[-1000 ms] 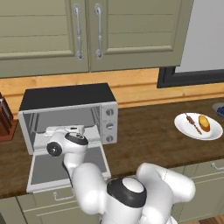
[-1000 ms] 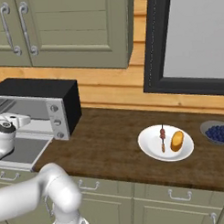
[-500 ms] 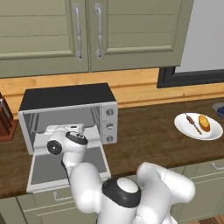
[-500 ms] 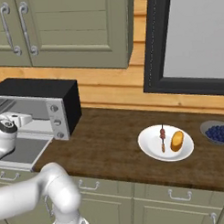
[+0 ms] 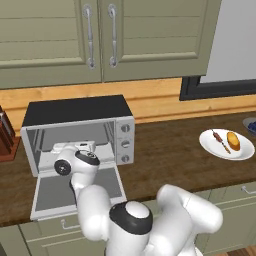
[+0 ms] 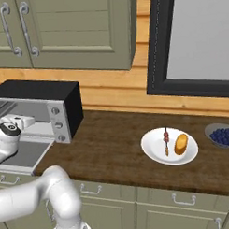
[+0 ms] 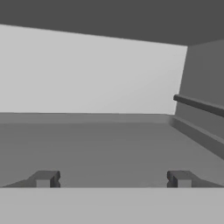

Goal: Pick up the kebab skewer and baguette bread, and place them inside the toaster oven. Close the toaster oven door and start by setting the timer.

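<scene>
Little is changed from a second ago: the arm is still reached into the toaster oven, the base has not driven, and the food has not been moved. The toaster oven door is dropped flat toward the front of the tabletop. The claw is seen in the hand view inside the bare grey cavity — its two tips are spread wide with nothing between them, and a dark rail runs along the right wall. Well to the right of the oven, a white plate carries the kebab skewer and the baguette bread, laid side by side without touching. A grey bowl of blue berries is set just beyond the plate.
</scene>
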Tool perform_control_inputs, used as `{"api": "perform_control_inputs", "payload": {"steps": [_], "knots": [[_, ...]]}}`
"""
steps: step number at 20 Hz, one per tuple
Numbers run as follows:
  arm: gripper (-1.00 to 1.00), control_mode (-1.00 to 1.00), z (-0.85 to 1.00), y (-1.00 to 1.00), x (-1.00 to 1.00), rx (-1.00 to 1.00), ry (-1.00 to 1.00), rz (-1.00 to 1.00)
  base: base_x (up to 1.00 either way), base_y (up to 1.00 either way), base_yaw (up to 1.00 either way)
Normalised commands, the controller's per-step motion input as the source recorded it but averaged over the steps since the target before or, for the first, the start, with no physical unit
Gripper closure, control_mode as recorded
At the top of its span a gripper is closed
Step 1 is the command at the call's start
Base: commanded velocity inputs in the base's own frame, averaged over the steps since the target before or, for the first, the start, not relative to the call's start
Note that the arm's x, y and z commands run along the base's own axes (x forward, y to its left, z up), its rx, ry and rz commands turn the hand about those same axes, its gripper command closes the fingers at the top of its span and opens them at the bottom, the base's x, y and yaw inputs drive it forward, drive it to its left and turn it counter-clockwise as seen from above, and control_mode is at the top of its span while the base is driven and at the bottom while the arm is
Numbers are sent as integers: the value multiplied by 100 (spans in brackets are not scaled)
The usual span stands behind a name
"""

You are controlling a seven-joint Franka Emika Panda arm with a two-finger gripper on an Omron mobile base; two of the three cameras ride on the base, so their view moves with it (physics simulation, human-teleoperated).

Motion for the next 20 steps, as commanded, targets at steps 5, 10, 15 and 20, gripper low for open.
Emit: {"api": "perform_control_inputs", "payload": {"steps": [5, 10, 15, 20], "knots": [[-100, -100, -31, 0, 6, -1, 3, 0, 0, 0, 0], [-100, -100, -53, 0, -14, -5, 14, 0, 0, 0, 0], [-100, -100, -52, 0, -53, -5, 31, 0, 0, 0, 0], [-100, -100, -53, 0, -78, -5, 28, 0, 0, 0, 0]]}}
